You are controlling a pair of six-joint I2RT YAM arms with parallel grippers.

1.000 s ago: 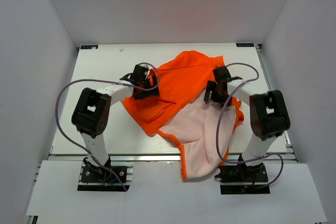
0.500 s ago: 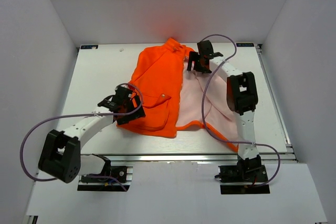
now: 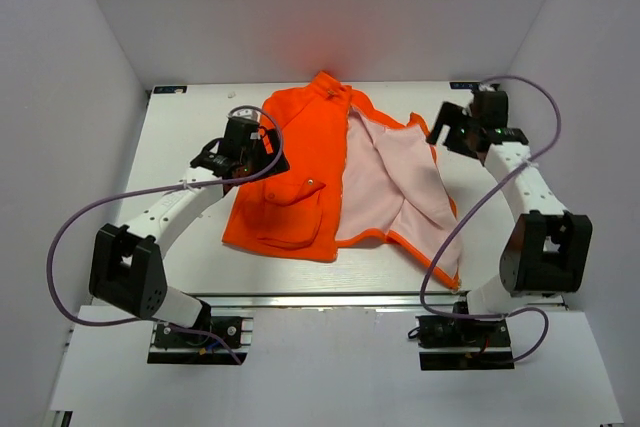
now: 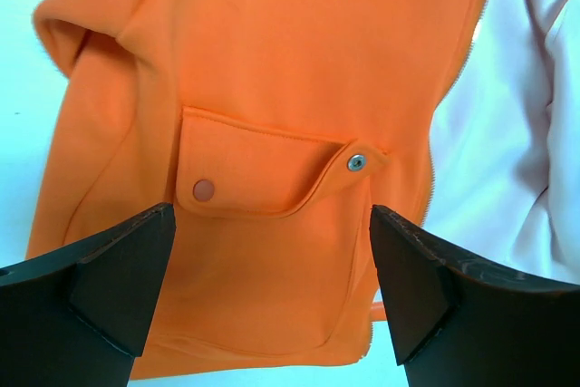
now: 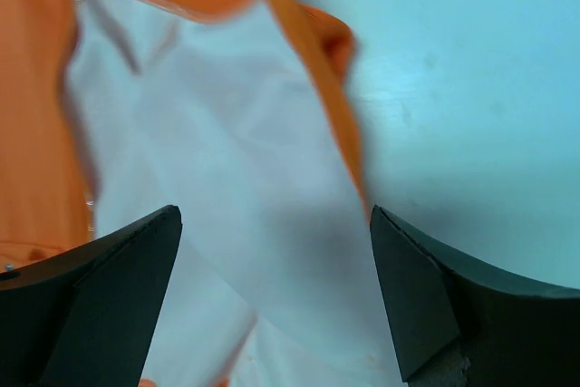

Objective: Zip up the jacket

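Observation:
The orange jacket point(image 3: 300, 152) lies spread on the white table point(image 3: 180, 127), collar at the far side. Its left panel is orange side up, with a flap pocket point(image 3: 290, 195). The right panel is opened out, showing pale lining point(image 3: 390, 172). My left gripper point(image 3: 258, 157) is open and empty above the jacket's left part. In the left wrist view it point(image 4: 272, 287) hovers over the pocket flap point(image 4: 263, 169) and its snap point(image 4: 356, 162), with the zipper edge point(image 4: 433, 189) to the right. My right gripper point(image 3: 447, 134) is open and empty at the lining's right edge, above the lining point(image 5: 227, 178).
White enclosure walls stand close on the left point(image 3: 60, 147), right point(image 3: 590, 127) and back. Purple cables point(image 3: 70, 227) loop off both arms. The right panel's hem point(image 3: 450, 272) reaches near the table's front edge. Bare table point(image 5: 471, 88) lies right of the jacket.
The bunched jacket has been laid out flat, its right panel opened rightward, lining up. My left gripper rose above the jacket's left part. My right gripper moved up and out right.

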